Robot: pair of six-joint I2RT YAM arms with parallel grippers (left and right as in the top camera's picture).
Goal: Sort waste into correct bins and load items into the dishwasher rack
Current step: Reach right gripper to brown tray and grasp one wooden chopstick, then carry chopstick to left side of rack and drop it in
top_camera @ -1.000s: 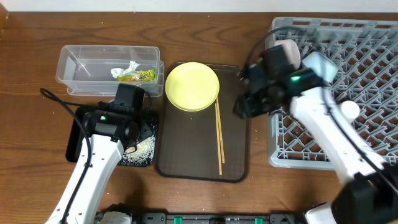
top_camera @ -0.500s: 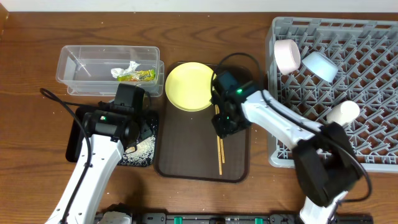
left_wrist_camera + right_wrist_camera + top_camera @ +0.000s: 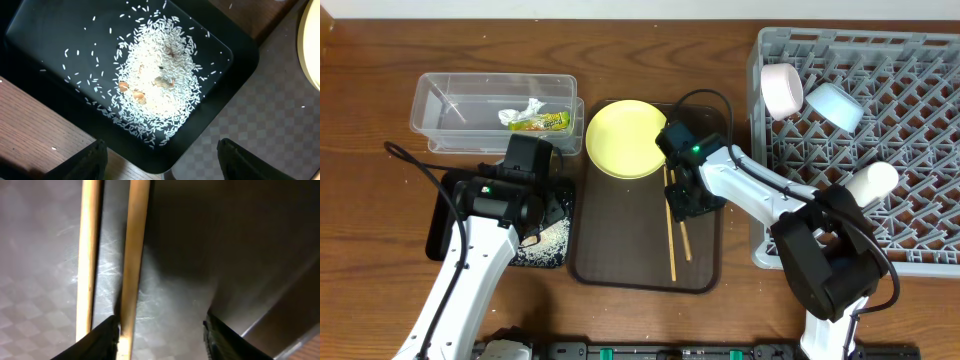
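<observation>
Two wooden chopsticks (image 3: 671, 235) lie on the brown serving tray (image 3: 620, 250); one is skewed. My right gripper (image 3: 686, 200) is low over them, open. In the right wrist view the chopsticks (image 3: 132, 255) run up the frame, and one rests against the inner side of the left finger of the gripper (image 3: 162, 340). My left gripper (image 3: 165, 165) is open and empty above a corner of the black tray (image 3: 50, 60), which holds rice scraps (image 3: 160, 85). The yellow plate (image 3: 629, 138) sits on the serving tray's far end.
The clear tub (image 3: 450, 105) at the back left holds the tissue (image 3: 525, 110) and the snack wrapper (image 3: 542, 123). The grey rack (image 3: 920, 130) on the right holds a light pink bowl (image 3: 781, 87), a light blue bowl (image 3: 833, 105) and a white cup (image 3: 872, 182).
My right arm swung from the rack's edge over to the serving tray and came down on the chopsticks. One chopstick now lies askew. The left arm has not moved.
</observation>
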